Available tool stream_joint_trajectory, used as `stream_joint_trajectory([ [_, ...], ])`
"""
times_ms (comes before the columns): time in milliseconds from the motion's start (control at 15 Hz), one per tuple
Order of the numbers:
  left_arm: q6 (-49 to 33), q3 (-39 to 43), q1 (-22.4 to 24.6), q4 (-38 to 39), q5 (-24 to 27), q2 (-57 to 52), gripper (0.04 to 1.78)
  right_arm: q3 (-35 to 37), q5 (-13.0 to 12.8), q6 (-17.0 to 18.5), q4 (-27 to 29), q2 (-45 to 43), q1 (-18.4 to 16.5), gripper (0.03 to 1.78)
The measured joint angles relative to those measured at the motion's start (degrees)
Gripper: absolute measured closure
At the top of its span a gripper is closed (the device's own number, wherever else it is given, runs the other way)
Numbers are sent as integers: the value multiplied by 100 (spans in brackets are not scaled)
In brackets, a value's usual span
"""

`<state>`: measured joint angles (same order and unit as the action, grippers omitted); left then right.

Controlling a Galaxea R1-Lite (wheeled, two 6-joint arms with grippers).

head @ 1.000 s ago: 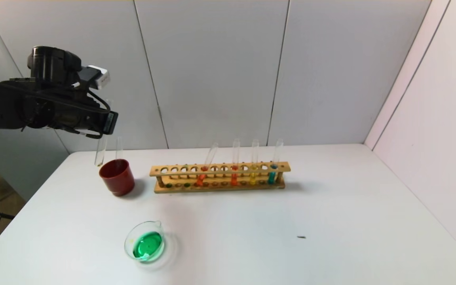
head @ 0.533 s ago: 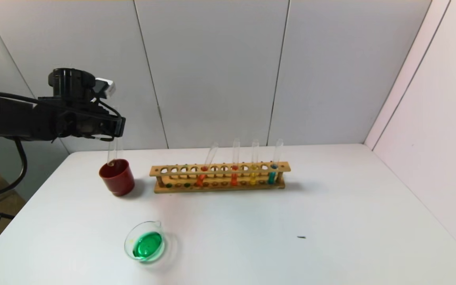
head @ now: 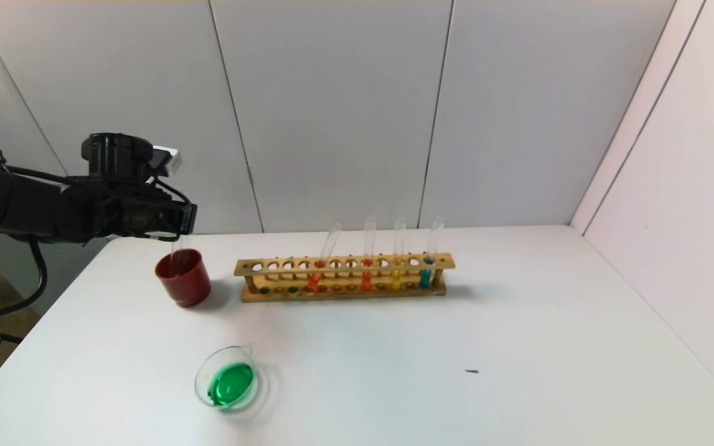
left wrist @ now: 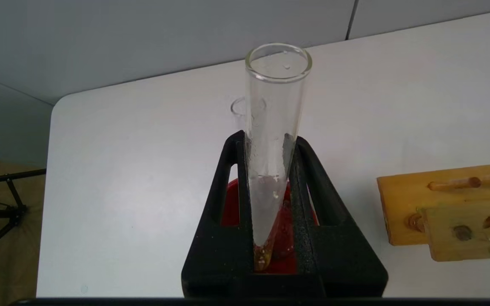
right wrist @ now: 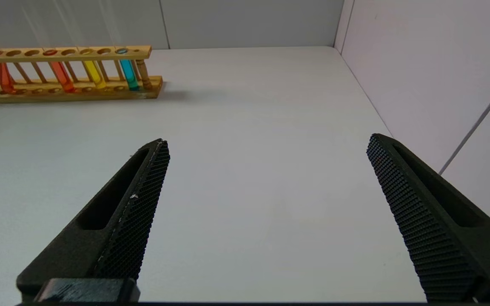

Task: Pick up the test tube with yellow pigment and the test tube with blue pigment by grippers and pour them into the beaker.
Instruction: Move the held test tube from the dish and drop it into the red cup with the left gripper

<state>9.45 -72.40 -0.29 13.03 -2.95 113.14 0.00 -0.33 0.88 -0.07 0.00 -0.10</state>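
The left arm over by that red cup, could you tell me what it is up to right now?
The left gripper is shut on an emptied test tube with yellow pigment, only residue left at its tip, holding it upright with its bottom inside the dark red cup, where another empty tube already stands. The beaker near the table's front holds green liquid. Four filled tubes sit in the wooden rack. The right gripper hangs open above bare table.
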Motion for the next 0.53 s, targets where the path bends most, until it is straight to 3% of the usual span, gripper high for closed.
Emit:
stream_joint_trajectory([
  [333,-28,779,-1,778,54,-184,152,0,0,0,0,0,0,11],
  [533,-28,981,-1,926,65,-278,140,0,0,0,0,0,0,11],
])
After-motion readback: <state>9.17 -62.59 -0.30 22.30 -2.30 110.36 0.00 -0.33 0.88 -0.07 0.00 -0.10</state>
